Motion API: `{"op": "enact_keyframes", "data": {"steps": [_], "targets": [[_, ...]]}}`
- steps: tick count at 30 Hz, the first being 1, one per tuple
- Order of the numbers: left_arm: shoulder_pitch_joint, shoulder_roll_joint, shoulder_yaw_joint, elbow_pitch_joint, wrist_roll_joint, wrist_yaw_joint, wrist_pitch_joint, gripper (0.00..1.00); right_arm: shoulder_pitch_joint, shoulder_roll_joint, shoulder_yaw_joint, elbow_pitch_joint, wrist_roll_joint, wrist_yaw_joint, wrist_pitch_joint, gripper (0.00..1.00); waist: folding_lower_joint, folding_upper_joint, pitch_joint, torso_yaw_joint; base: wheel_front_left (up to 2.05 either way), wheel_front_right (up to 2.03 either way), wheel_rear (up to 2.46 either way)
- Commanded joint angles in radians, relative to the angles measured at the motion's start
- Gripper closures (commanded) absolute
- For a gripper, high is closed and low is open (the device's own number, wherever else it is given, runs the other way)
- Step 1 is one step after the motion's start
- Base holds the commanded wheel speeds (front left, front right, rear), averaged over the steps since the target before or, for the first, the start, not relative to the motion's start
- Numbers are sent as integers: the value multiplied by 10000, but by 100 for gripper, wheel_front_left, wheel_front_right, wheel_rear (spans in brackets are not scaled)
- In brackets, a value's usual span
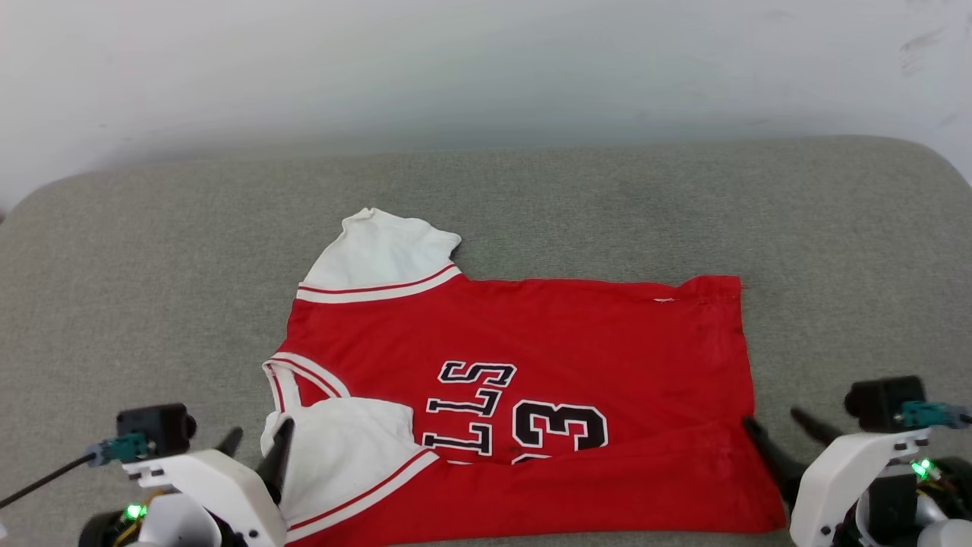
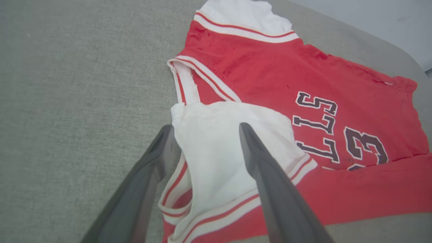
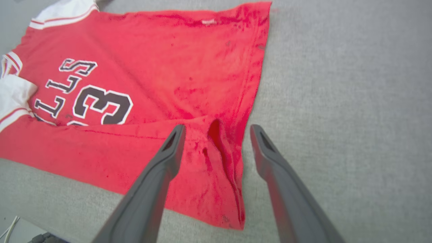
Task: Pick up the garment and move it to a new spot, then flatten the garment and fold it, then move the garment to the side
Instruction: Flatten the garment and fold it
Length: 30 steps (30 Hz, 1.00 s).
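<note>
The garment [image 1: 531, 334] is a red jersey with white sleeves, lying spread on a grey cushion [image 1: 152, 266]. Its near edge is folded up over the black lettering and number. One white sleeve [image 1: 342, 448] lies folded onto the body at the near left. My left gripper [image 1: 257, 437] stands open, its fingers straddling that sleeve [image 2: 216, 148] in the left wrist view, left gripper [image 2: 206, 128]. Over the garment's near right corner [image 3: 222, 158] my right gripper [image 3: 218, 128] is open, one finger above the red cloth and one beside it; it also appears in the head view [image 1: 773, 419].
A pale wall [image 1: 486, 68] rises behind the cushion's rounded far edge. Bare grey cushion lies left, right and beyond the garment. The cushion's front edge runs just under the garment's near fold, with a thin white cable [image 3: 10, 226] below it.
</note>
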<state>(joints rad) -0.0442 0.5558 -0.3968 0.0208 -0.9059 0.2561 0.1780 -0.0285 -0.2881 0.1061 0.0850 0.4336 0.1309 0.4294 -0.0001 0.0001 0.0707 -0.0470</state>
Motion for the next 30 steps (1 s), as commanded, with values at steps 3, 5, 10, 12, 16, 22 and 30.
{"op": "enact_keyframes", "data": {"steps": [3, 5, 10, 12, 16, 22, 30], "targets": [[-379, 121, 236, -204, 441, 185, -601, 0, -167, 312, -290, -155, -531, -4, -1212, 0, 1, -1, -124, -180, 0, 0, 0], [-610, 137, 320, -272, 699, 274, -913, 0, -301, 498, -524, -308, -934, -4, -1875, 0, 1, -1, -149, -276, 0, 0, 0], [-1239, 133, 502, -285, 1095, 419, -1421, 0, -521, 995, -803, -604, -1517, -4, -2951, 0, 1, -1, 33, -495, 0, 0, 0], [-1652, 129, 589, -226, 1202, 388, -1546, 0, -730, 1193, -867, -815, -1719, -4, -3414, 0, 1, -1, 273, -604, 0, 0, 0], [-2711, 216, 718, 26, 1373, 234, -1598, 0, -1247, 1533, -897, -1172, -2074, -4, -4072, 0, 1, -1, 1076, -840, 0, 0, 0], [-4736, 572, 639, 664, 1410, -391, -878, 0, -2058, 1894, -883, -1616, -2359, -4, -4592, 0, 1, -1, 2442, -1222, 0, 0, 0], [-7803, 1410, 225, 1935, 1192, -1460, 1742, 0, -2698, 2151, -719, -1986, -2454, -4, -4930, 0, 1, -1, 3646, -1898, 0, 0, 0]]}}
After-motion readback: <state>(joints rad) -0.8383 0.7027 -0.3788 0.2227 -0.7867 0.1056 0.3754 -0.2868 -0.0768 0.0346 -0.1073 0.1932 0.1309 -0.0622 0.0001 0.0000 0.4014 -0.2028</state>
